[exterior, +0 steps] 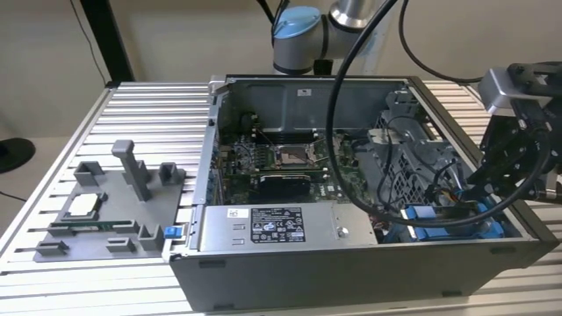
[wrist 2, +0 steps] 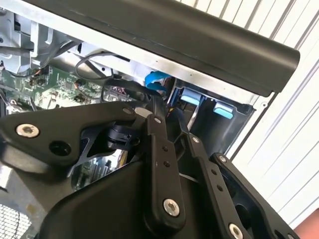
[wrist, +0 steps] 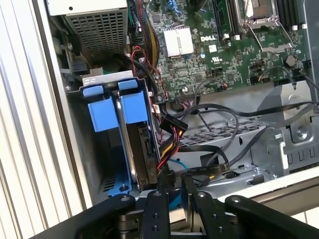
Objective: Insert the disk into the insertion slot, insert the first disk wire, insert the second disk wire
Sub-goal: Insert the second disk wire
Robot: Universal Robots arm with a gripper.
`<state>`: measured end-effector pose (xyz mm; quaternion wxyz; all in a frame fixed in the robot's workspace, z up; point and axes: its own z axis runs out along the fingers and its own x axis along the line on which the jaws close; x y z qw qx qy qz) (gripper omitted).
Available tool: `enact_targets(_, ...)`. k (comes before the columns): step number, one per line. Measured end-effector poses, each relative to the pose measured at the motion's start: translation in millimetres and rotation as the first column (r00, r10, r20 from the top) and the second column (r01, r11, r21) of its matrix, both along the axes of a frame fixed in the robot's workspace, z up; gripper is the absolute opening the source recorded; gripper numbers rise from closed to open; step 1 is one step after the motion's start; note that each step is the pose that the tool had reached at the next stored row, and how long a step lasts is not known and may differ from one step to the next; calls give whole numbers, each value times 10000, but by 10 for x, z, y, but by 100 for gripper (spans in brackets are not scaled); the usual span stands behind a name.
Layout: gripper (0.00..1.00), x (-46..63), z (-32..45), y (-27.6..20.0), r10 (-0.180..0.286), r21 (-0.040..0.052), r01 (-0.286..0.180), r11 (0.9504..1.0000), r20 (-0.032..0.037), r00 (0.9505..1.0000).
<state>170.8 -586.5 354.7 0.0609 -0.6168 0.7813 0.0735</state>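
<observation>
Sitting upright in insertion slot [wrist: 107,117], disk [wrist: 142,154] just beside gripper [wrist: 174,186] (fingers nr wires)

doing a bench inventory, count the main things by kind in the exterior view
open computer case: 1
grey power-supply box: 1
green motherboard: 1
blue insertion slot: 1
grey parts fixture: 1
total: 5
</observation>
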Motion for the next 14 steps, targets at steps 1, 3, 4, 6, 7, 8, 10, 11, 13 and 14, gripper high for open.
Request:
enact_targets(1,100,0,-6,0,0,1,0,10000,-1,10000)
enact_targets(3,100,0,-14,0,0,0,0,10000,-1,10000)
enact_targets(4,100,0,-16,0,0,0,0,10000,-1,10000)
enact_targets(6,100,5,-17,-2,1,0,-1,10000,-3,10000)
enact_targets(7,100,9,-18,-7,2,4,-2,10000,-9,10000)
enact_targets(8,100,12,-17,-11,1,3,-1,10000,-13,10000)
enact_targets(10,100,11,-17,-11,-1,3,1,10000,-16,10000)
enact_targets(11,100,11,-16,-11,-1,3,1,10000,-17,10000)
enact_targets(13,100,12,-16,-11,0,2,0,10000,-17,10000)
enact_targets(14,100,12,-16,-12,0,2,0,10000,-16,10000)
